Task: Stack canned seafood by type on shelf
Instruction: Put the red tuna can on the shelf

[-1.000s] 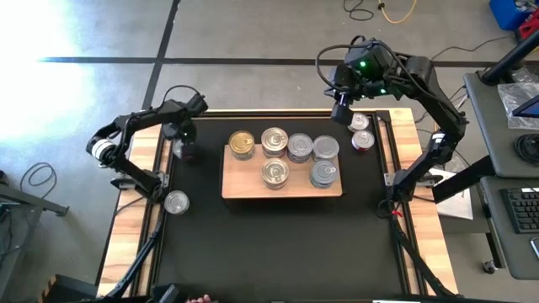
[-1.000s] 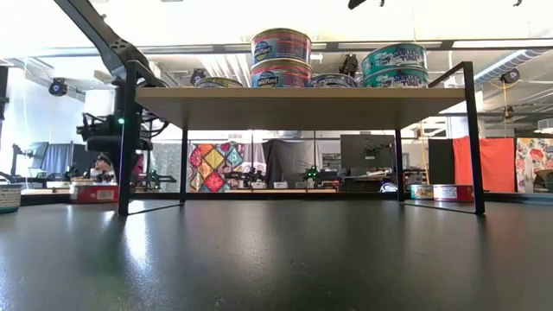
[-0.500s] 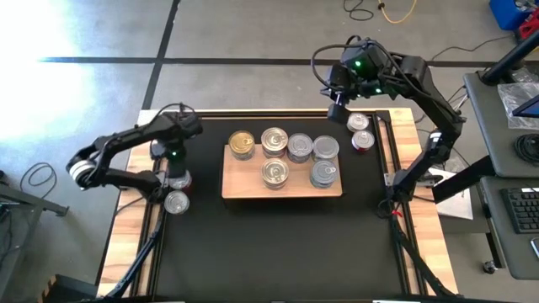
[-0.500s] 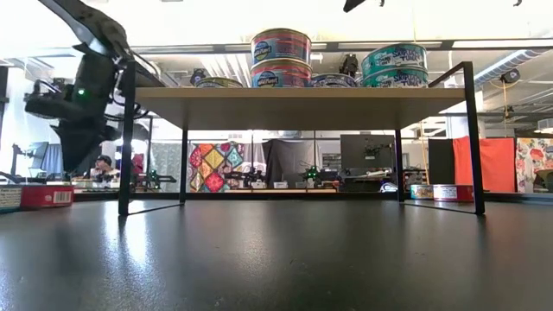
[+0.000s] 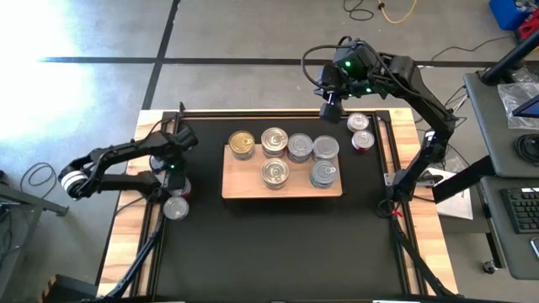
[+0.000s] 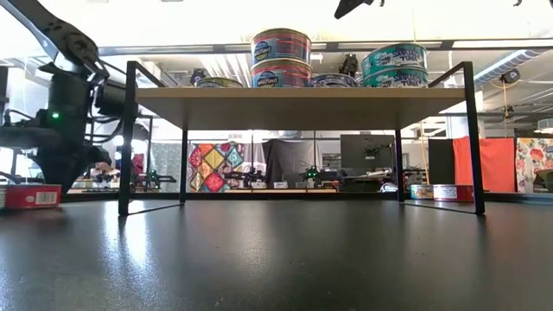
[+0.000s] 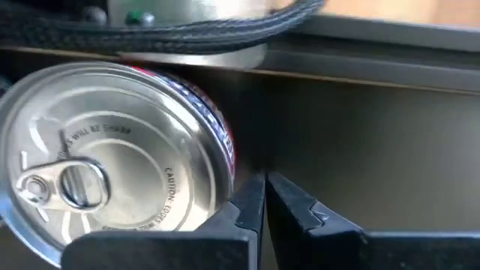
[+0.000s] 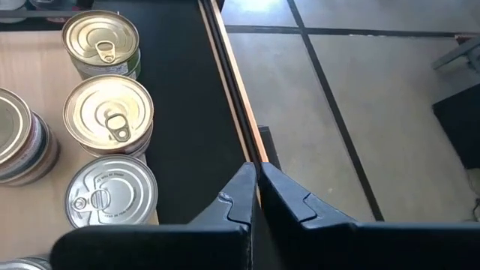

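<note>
Jaws of the left gripper were clenched and empty just beside a red-labelled tin at the tabletop's left edge, nearer this arm, well apart from the shelf.

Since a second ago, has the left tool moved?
Yes. In the high view the left tool has drawn away from the shelf, toward the loose tin at the mat's left edge.

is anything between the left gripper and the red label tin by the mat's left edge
Nothing visible does. The left gripper, fingers shut, sits right beside the red-label tin with another tin close by. The shelf lies to its right, no tin in between.
</note>
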